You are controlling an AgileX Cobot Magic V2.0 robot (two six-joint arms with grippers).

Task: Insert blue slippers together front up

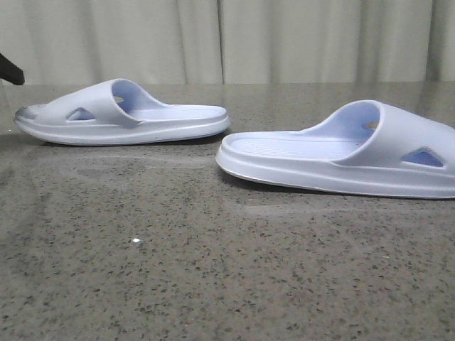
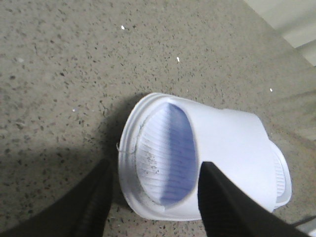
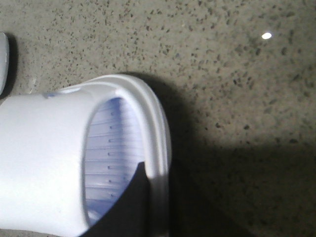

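Two blue slippers lie flat, soles down, on the speckled countertop. The left slipper (image 1: 121, 117) points its toe to the left, and the right slipper (image 1: 341, 153) points its toe to the right, past the picture's edge. My left gripper (image 2: 155, 197) is open, with one finger on each side of the left slipper's toe end (image 2: 197, 153), not touching it. My right gripper (image 3: 158, 197) holds the toe rim of the right slipper (image 3: 44, 163). One finger (image 3: 131, 202) lies on the ribbed footbed inside the strap. The other finger is lost in dark shadow outside the rim.
The grey speckled countertop (image 1: 178, 270) runs wide in front of both slippers. A pale curtain (image 1: 284, 39) hangs behind the table's far edge. A black part of my left arm (image 1: 10, 71) shows at the far left edge.
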